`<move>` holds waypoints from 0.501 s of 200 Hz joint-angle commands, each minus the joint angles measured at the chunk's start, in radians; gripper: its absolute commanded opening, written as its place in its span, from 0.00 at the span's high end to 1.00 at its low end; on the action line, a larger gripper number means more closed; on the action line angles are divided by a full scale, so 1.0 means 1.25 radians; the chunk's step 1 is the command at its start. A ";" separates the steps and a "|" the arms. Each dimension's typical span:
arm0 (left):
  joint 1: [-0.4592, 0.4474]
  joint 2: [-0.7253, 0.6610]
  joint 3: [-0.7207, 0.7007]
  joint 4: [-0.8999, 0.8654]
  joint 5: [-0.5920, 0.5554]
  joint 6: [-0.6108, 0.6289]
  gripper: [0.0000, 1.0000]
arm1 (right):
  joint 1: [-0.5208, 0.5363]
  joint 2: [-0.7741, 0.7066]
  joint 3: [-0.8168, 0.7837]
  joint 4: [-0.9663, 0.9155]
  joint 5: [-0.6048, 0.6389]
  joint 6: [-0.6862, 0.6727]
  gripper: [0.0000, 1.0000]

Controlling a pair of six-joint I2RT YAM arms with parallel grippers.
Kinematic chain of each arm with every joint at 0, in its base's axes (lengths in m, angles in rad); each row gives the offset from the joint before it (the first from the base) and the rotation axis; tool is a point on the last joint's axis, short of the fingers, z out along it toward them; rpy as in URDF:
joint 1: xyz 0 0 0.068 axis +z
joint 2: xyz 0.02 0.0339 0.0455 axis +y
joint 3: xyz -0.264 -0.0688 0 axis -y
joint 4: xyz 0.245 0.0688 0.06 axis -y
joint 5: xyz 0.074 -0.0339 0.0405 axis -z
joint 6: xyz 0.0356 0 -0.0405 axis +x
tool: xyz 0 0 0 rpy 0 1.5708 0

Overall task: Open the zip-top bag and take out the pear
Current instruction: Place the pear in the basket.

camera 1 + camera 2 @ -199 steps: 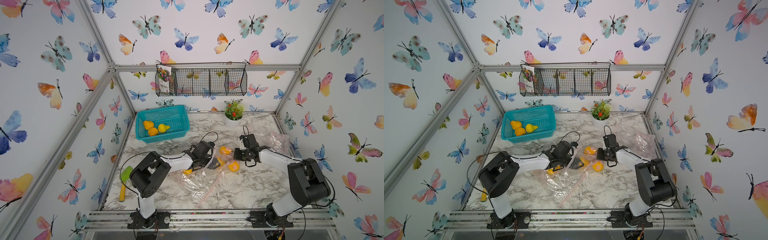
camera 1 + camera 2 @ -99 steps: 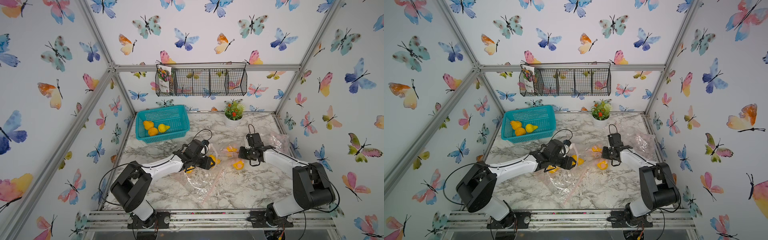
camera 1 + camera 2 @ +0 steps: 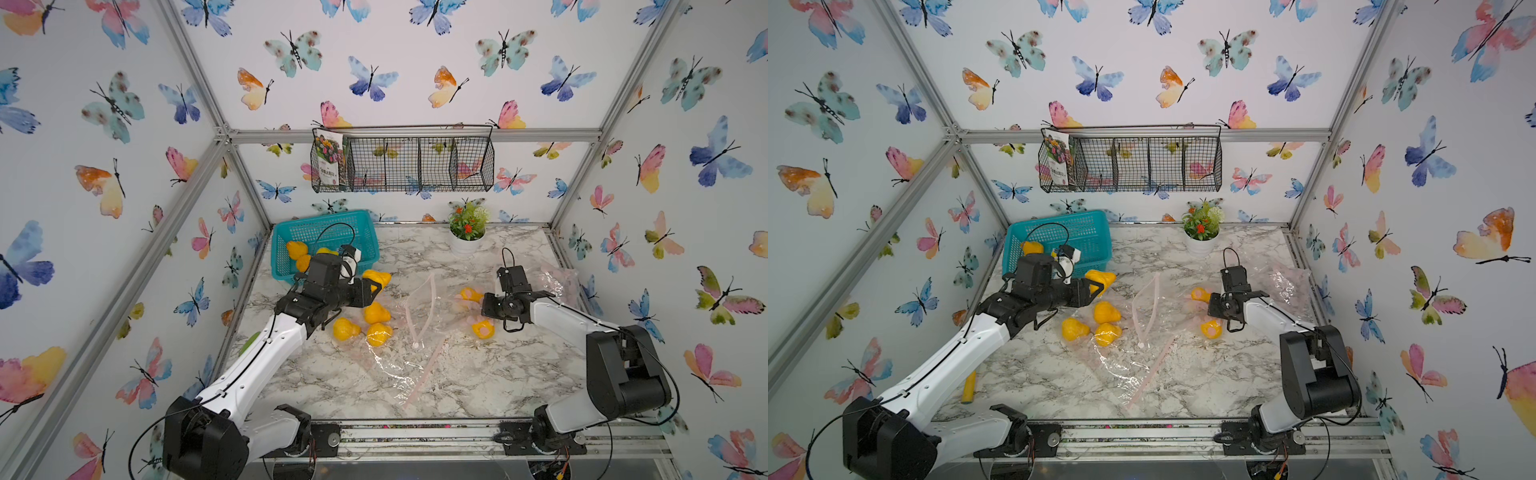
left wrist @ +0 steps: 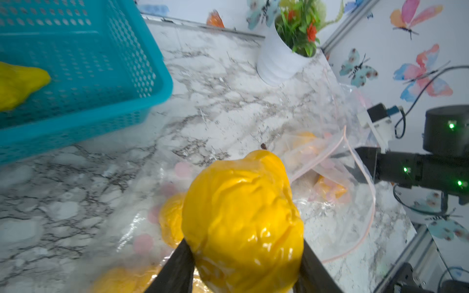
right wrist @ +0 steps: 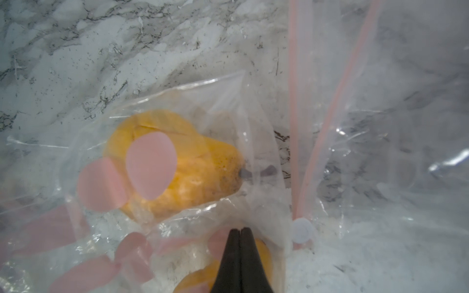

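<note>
Pear (image 3: 379, 277): clamped in my left pincer (image 3: 373, 286), clear of the marble table (image 3: 478, 374), just beside the teal basket's (image 3: 291, 226) front corner. Both top views show the pear (image 3: 1100, 277) held this way.
Top views, zip-top bag (image 3: 399, 361): flat at mid-table, mouth gaping, pink zip strip looped open.
Top views, loose fruit: three more pears (image 3: 376, 312) clustered at the bag's left end. Inside the film or on it, cannot tell.
Top views, right pincer (image 3: 486, 308): low at a second bag (image 3: 459, 309) with two pears in it. My jaws are hidden by the wrist here.
Top views, basket: more yellow fruit inside.
Left wrist, grip: the pear (image 4: 241, 215) fills the foreground, squeezed between my two black fingers (image 4: 177, 266), stem end pointing away.
Left wrist, surroundings: basket wall (image 4: 114, 76) close by, white potted plant (image 4: 279, 63) beyond, bag film on the marble under the pear.
Right wrist, pincer: fingers (image 5: 233, 256) pressed together, no gap showing.
Right wrist, contact: tips meet crumpled film of the second bag. Whether film is pinched between them, cannot tell.
Right wrist, contents: one bagged pear (image 5: 203, 165) behind pink-dotted film, just beyond my tips. A white slider (image 5: 302, 230) sits at the end of two pink zip strips.
</note>
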 commanded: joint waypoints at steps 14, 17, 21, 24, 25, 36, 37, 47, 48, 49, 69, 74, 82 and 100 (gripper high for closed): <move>0.119 0.081 0.093 -0.026 -0.071 0.088 0.76 | -0.002 0.005 -0.004 -0.016 -0.021 -0.012 0.98; 0.131 0.092 0.102 -0.025 -0.072 0.091 0.75 | -0.002 0.005 -0.003 -0.016 -0.022 -0.012 0.98; 0.141 0.110 0.115 -0.017 -0.072 0.093 0.74 | -0.002 0.005 -0.003 -0.015 -0.024 -0.013 0.98; 0.152 0.124 0.123 -0.013 -0.070 0.095 0.73 | -0.002 0.005 -0.003 -0.015 -0.025 -0.014 0.97; 0.156 0.127 0.127 -0.012 -0.070 0.095 0.73 | -0.002 0.005 -0.002 -0.015 -0.025 -0.014 0.97; 0.186 0.181 0.164 0.001 -0.064 0.096 0.72 | -0.002 0.005 0.000 -0.016 -0.030 -0.014 0.98; 0.188 0.186 0.168 0.003 -0.063 0.097 0.72 | -0.002 0.005 0.000 -0.018 -0.030 -0.014 0.98; 0.206 0.243 0.212 -0.001 -0.063 0.102 0.72 | -0.002 0.004 0.004 -0.020 -0.032 -0.014 0.98; 0.206 0.249 0.216 -0.001 -0.063 0.103 0.72 | -0.002 0.004 0.004 -0.020 -0.033 -0.015 0.98; 0.209 0.255 0.220 -0.002 -0.063 0.103 0.72 | -0.002 0.003 0.005 -0.020 -0.033 -0.015 0.97; 0.245 0.363 0.299 -0.005 -0.057 0.105 0.72 | -0.002 -0.001 0.008 -0.024 -0.037 -0.015 0.97; 0.252 0.390 0.319 -0.008 -0.058 0.105 0.72 | -0.002 -0.003 0.009 -0.025 -0.039 -0.014 0.97; 0.262 0.435 0.352 -0.013 -0.060 0.108 0.72 | -0.002 -0.004 0.012 -0.025 -0.042 -0.014 0.97; 0.268 0.527 0.421 -0.026 -0.069 0.115 0.69 | -0.002 -0.004 0.014 -0.028 -0.048 -0.014 0.98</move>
